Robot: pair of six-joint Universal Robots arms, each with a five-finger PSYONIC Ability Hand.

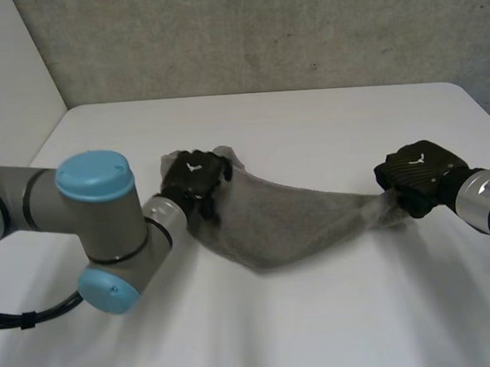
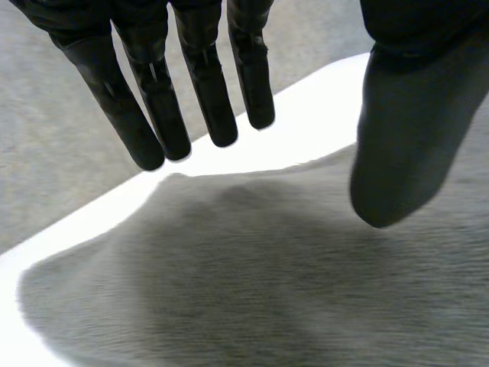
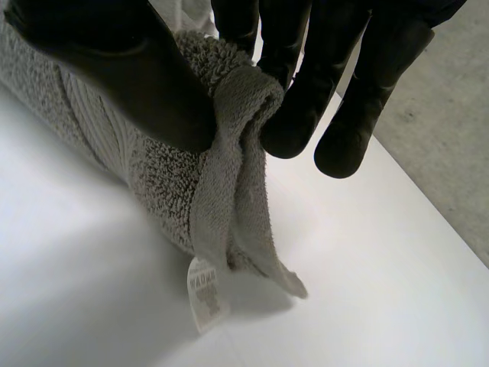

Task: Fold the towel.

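The white table (image 1: 308, 121) carries the grey towel (image 1: 289, 222), stretched between both hands. The left hand (image 1: 193, 178) is over one end, fingers straight and thumb wide apart, gripping nothing. The right hand (image 1: 415, 175) pinches the other end between thumb and fingers — a small label (image 3: 205, 294) dangles below.

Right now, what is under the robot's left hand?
Under the open left hand lies the grey towel, spread on the white table. Whatever is beneath the towel is covered and cannot be seen.
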